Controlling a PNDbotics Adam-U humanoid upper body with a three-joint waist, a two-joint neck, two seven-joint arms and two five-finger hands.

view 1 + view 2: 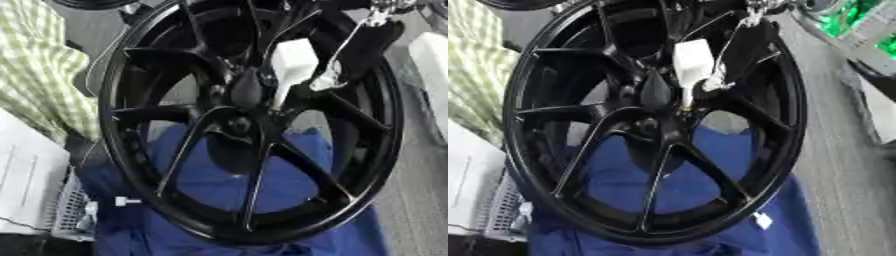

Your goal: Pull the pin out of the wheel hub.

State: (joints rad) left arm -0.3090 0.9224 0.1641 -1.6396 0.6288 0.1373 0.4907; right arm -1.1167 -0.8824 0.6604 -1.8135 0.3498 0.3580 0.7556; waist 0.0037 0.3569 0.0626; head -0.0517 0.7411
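A black multi-spoke wheel hub [249,125] lies face up and fills most of both views. A white pin [291,62] with a blocky head sits just above the hub's centre. Its thin stem [686,95] points down into the centre region. My right hand [354,52], black with silver parts, comes in from the upper right. Its fingers [325,80] curl against the right side of the pin's head. My left hand does not show in either view.
Blue cloth [289,185] lies under the wheel. A green checked fabric [39,75] hangs at the left. At the lower left are a white box [26,185] and a white slatted crate [70,210]. Grey floor [842,150] lies to the right.
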